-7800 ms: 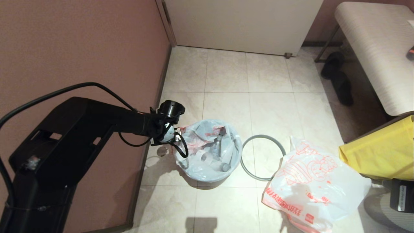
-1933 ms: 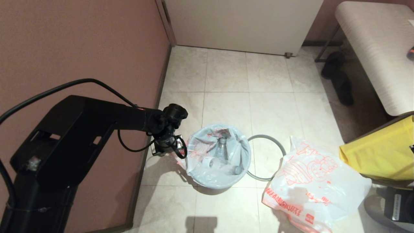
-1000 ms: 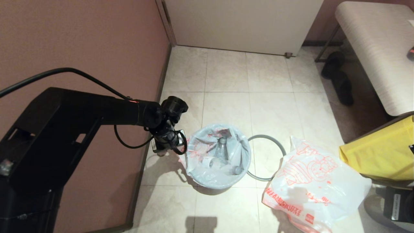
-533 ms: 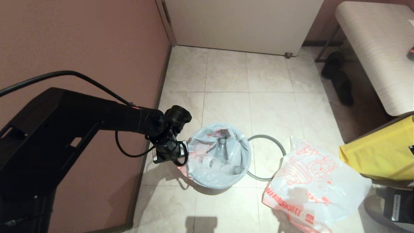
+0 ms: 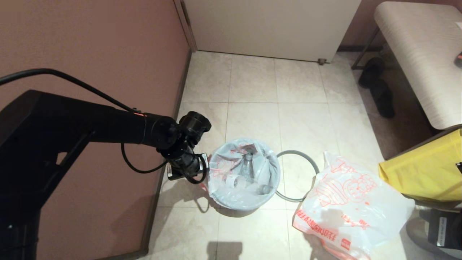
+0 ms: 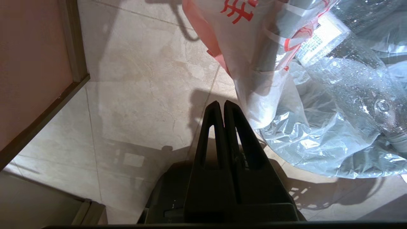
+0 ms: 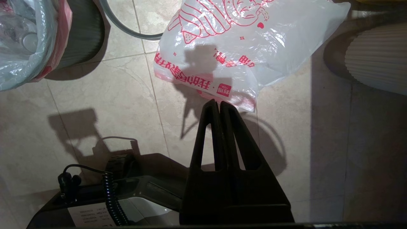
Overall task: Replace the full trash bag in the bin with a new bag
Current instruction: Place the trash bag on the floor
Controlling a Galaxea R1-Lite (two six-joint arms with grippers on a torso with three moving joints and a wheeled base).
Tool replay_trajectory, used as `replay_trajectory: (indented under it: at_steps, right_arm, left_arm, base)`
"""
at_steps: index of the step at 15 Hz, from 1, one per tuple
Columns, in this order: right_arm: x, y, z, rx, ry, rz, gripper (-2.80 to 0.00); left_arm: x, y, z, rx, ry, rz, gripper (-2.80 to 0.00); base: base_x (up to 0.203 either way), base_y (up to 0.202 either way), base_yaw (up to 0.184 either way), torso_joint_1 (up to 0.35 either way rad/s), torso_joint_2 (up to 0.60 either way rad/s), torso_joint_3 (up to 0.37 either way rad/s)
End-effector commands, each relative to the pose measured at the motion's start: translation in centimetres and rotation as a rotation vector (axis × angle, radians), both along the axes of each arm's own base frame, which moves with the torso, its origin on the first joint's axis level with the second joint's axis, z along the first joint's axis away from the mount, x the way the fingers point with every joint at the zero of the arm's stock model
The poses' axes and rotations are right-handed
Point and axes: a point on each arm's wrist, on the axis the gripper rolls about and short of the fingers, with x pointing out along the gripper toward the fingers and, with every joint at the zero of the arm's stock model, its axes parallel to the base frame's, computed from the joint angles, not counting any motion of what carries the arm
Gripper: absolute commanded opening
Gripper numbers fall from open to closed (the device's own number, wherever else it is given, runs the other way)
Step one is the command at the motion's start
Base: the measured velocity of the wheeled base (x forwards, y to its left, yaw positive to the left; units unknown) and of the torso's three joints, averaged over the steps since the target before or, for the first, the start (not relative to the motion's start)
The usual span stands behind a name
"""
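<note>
The two black fingers of the left gripper [image 6: 224, 106] are pressed together with nothing between them; their tips are held just beside the lower fold of the thin translucent white full trash bag [image 6: 311, 105], and contact cannot be made out with certainty. The right gripper [image 7: 219, 106] is likewise closed on nothing, held above the floor tiles near the red-printed edge of the new bag [image 7: 241, 44].

The full trash bag [image 5: 243, 173] is seated in the small round grey plastic bin [image 7: 81, 31], with its pale film draped over the bin's mouth and pink-red handle plastic hanging down the outer wall. Faint red print is seen on it, and at least three clear plastic bottles [image 5: 246, 164] are counted inside. One grey ring rim [image 5: 297, 176] lies flat on the tiles, touching the bin's side. One new bag [image 5: 352, 206], white with an orange-red line cartoon and bold red characters, is spread beside the ring. One big yellow bag [image 5: 426, 169] is seen further right.
</note>
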Motion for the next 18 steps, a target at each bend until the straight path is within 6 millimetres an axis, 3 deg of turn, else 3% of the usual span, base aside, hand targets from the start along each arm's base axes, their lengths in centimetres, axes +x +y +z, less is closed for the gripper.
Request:
replay_trajectory:
  at_steps: [1,4,6,12,15,18]
  right_arm:
    - [0.0,0.0,0.0,0.001,-0.001,-0.002,-2.80]
    - [-0.1,-0.1,-0.3,-0.002,0.007,-0.005,-2.80]
    - [-0.1,-0.1,-0.4,-0.003,0.013,-0.005,-2.80]
    - [0.2,0.1,-0.9,0.012,0.039,-0.016,-2.80]
    - [0.5,0.3,-0.9,0.021,0.024,-0.012,-2.80]
    - [0.6,0.3,-1.1,0.018,0.031,-0.014,-2.80]
  left_arm:
    - [0.1,0.2,-0.3,0.004,0.005,0.013,-2.80]
    - [1.6,1.3,-1.6,-0.078,0.033,0.061,-2.80]
    - [2.7,1.6,-3.6,-0.104,0.058,0.099,-2.80]
    - [5.0,1.5,-11.2,0.183,0.086,0.231,-2.80]
    - [5.4,1.1,-12.4,0.109,0.121,0.197,-2.80]
    - [5.9,1.4,-14.7,0.197,0.121,0.237,-2.80]
  base:
    - [0.000,0.000,0.000,0.000,0.00,0.000]
    - [0.000,0.000,0.000,0.000,0.00,0.000]
    - [0.000,0.000,0.000,0.000,0.00,0.000]
    - [0.000,0.000,0.000,0.000,0.00,0.000]
    - [0.000,0.000,0.000,0.000,0.00,0.000]
    - [0.000,0.000,0.000,0.000,0.00,0.000]
